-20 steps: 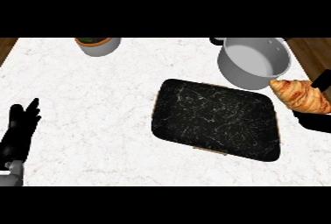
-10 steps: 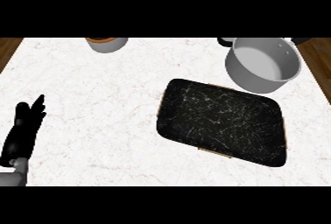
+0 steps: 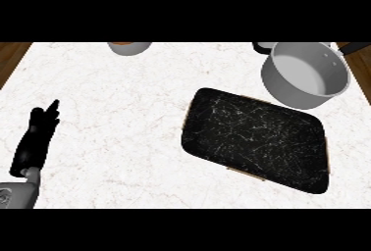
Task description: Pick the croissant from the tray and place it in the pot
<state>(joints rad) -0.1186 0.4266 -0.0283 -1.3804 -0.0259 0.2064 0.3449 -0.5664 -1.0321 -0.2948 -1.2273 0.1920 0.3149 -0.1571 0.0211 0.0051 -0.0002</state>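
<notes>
Croissant is nowhere that I can see right now, not on the black tray [image 3: 257, 142] and not in the bit of the grey pot [image 3: 304, 73] that shows. My right hand is out of view too (maybe the croissant is with it, but I cannot tell). My left hand [image 3: 36, 142] rests at the left edge, fingers straight and holding nothing, well apart from the tray. The pot sits just past the tray's far right corner, so my right side is nearer to it.
</notes>
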